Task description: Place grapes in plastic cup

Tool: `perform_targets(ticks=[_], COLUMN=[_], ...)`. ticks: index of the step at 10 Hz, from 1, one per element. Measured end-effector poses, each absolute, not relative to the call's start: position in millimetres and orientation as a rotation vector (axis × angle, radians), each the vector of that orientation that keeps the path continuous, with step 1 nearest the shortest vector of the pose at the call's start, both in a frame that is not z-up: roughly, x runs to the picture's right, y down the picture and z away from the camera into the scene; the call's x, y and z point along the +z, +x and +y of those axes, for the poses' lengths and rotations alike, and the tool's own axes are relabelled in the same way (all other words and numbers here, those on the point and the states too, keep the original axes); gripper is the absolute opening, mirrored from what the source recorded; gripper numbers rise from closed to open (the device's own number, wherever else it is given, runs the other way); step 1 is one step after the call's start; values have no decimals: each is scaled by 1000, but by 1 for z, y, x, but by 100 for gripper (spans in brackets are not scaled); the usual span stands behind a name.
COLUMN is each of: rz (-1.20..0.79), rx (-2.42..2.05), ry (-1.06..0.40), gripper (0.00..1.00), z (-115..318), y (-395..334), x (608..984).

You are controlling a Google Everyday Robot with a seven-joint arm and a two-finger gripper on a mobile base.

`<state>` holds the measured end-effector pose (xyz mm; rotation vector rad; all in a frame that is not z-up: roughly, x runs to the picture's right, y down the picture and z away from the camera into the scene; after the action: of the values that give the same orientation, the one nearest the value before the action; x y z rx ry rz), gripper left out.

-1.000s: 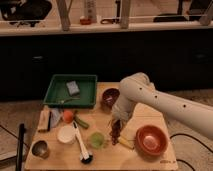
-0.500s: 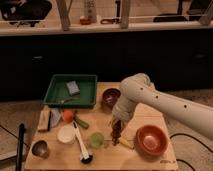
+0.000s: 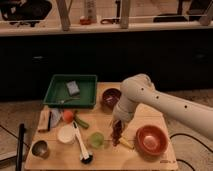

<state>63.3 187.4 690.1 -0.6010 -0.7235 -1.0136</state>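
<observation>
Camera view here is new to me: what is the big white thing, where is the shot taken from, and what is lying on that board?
The white shape is a robot arm reaching down from the right. Its gripper hangs low over the wooden table, with the dark grapes at its tip, seemingly held, just right of the light green plastic cup. The single camera looks down at the table from in front. Also there: a green tray holding a grey sponge, a dark bowl, a red bowl, a white bowl, a metal cup and a black-headed brush.

gripper (image 3: 117, 131) blurred — grapes (image 3: 116, 137) indistinct, arm (image 3: 170, 106) cropped
</observation>
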Motion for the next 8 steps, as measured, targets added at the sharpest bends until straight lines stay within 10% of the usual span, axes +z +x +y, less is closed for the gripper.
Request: perform_targets(ticks=[3, 8], rz=[-721, -744], rx=[-1041, -1133], ry=[-604, -575], gripper=[2, 0], z=[189, 194], y=[58, 25], x=[693, 695])
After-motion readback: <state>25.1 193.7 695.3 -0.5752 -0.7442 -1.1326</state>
